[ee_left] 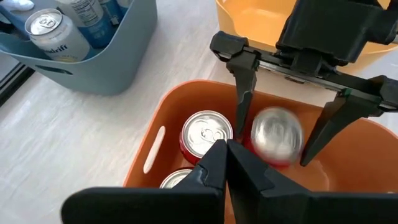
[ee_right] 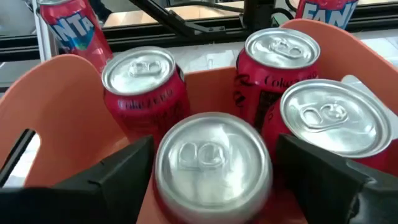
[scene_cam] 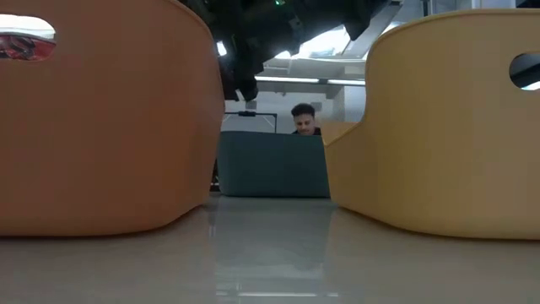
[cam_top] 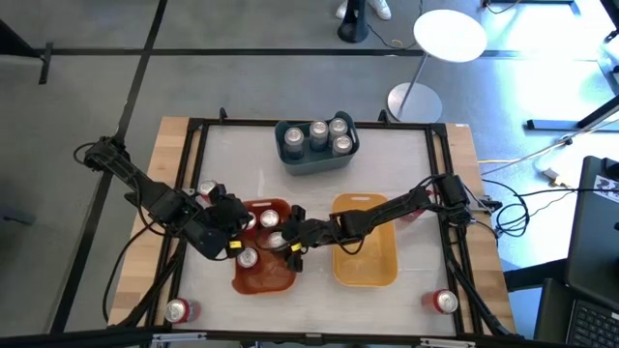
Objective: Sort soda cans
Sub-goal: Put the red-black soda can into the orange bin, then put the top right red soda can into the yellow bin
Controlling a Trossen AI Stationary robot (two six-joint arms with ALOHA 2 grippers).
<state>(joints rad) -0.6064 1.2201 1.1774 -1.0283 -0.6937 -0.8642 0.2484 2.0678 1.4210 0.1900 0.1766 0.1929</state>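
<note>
One red can [ee_right: 212,165] between right hand's [ee_left: 283,134] spread fingers.

On the worktop [cam_top: 222,174], a grey bin [cam_top: 316,158] holding silver-topped cans sits far centre. The right end effector [cam_top: 293,244] reaches over the orange bin [cam_top: 263,275], beside the yellow bin [cam_top: 366,261]. Red cans stand at the near-left [cam_top: 177,310] and near-right [cam_top: 445,302] corners.

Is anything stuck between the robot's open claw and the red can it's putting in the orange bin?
Nothing visible. The right gripper stands open around the red can, a finger on each side. The can is already inside the orange bin, beside three other red cans.
</note>
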